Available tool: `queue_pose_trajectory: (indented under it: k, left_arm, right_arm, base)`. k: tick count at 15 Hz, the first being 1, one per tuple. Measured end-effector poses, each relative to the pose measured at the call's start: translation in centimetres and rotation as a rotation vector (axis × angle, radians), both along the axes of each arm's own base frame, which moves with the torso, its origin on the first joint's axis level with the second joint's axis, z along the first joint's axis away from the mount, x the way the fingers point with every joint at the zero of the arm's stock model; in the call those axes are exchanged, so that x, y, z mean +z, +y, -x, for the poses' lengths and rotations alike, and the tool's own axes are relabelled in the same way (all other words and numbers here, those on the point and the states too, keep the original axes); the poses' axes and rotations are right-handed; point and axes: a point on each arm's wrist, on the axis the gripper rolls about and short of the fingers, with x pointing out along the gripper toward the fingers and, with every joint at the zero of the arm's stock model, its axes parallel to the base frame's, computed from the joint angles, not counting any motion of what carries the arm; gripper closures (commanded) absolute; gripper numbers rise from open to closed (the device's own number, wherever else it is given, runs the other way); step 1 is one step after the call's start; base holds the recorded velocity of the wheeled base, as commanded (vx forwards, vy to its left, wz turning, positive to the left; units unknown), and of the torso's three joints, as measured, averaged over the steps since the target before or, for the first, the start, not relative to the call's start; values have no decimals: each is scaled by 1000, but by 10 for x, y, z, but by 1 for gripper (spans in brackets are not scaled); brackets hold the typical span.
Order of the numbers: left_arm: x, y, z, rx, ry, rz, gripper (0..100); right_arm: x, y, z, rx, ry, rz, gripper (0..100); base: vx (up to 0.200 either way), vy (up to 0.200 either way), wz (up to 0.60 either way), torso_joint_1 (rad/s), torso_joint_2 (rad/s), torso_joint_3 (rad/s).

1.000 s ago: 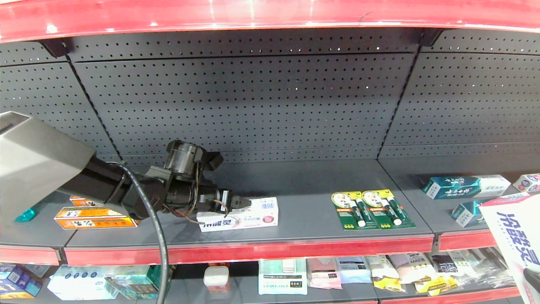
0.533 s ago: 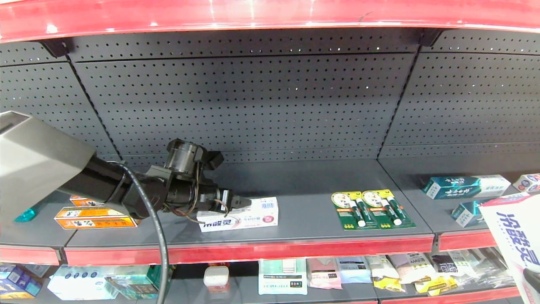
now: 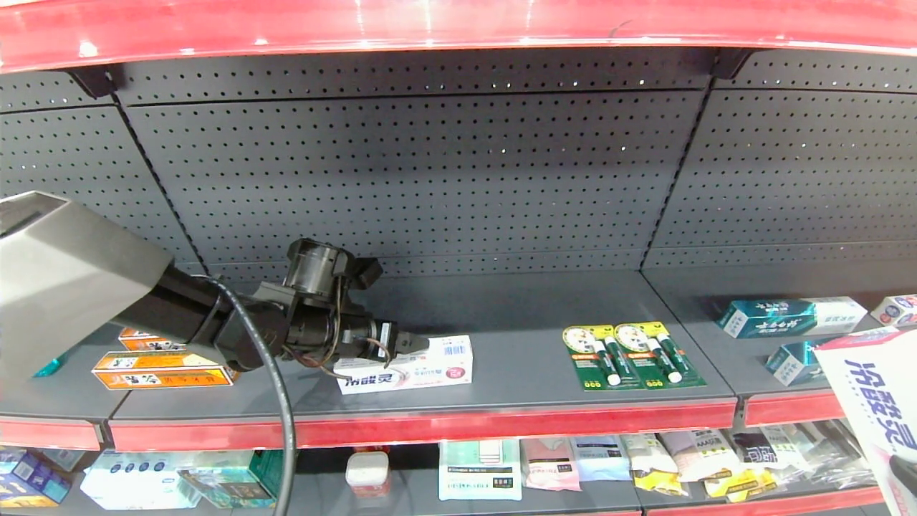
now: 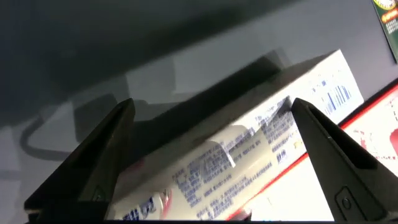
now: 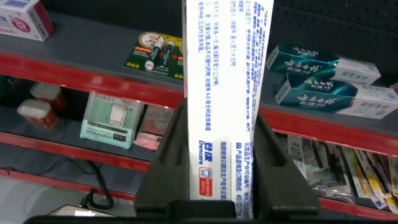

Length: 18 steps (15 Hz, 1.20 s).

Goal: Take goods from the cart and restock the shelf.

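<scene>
Scanning from my left, I count two orange boxes (image 3: 161, 369) lying on the shelf (image 3: 516, 301), at 9 o'clock of the left gripper (image 3: 414, 344). That gripper is spread wide, its fingers (image 4: 109, 149) standing either side of the white box (image 3: 419, 367) around its middle; I cannot tell whether they touch it. The box lies flat on its long side near the shelf's front edge, toward 6 o'clock in the head view. It is a long, narrow white carton with blue lettering on the front face, a small pink-red mark at its right end and a blue barcode on top. At 3 o'clock of it, apart, two green cards (image 3: 630, 355) lie side by side, carrying dark tubes with white caps. Farther toward 3 o'clock, in the next bay, I count two teal boxes (image 3: 788, 315), one behind the other. At 4 o'clock in the head view is the held box (image 3: 877, 390), the same white carton with blue lettering, so two of these in all. The right gripper (image 5: 222, 134) is clamped on its lower part, a finger on each side, with the box standing upright above it.
</scene>
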Motion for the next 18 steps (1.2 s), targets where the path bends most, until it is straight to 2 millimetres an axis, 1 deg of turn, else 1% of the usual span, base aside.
queue_pose_trajectory:
  k: [3, 8, 13, 15, 18]
  left_arm:
    - [0, 2, 10, -6, 17, -6, 0]
    - [3, 3, 16, -11, 19, -7, 0]
    - [5, 7, 27, -18, 34, -3, 0]
    - [7, 9, 28, -10, 28, 4, 0]
    - [15, 8, 19, 28, 11, 33, 0]
  right_arm:
    - [0, 0, 0, 1, 0, 0, 100]
    - [0, 0, 0, -1, -1, 0, 100]
    - [-1, 0, 0, 0, 0, 0, 100]
    - [-1, 0, 0, -1, 0, 0, 100]
    - [-3, 0, 1, 0, 5, 0, 100]
  base:
    - [0, 0, 0, 0, 0, 0]
    - [0, 0, 0, 0, 0, 0]
    - [0, 0, 0, 0, 0, 0]
    - [0, 0, 0, 0, 0, 0]
    - [0, 0, 0, 0, 0, 0]
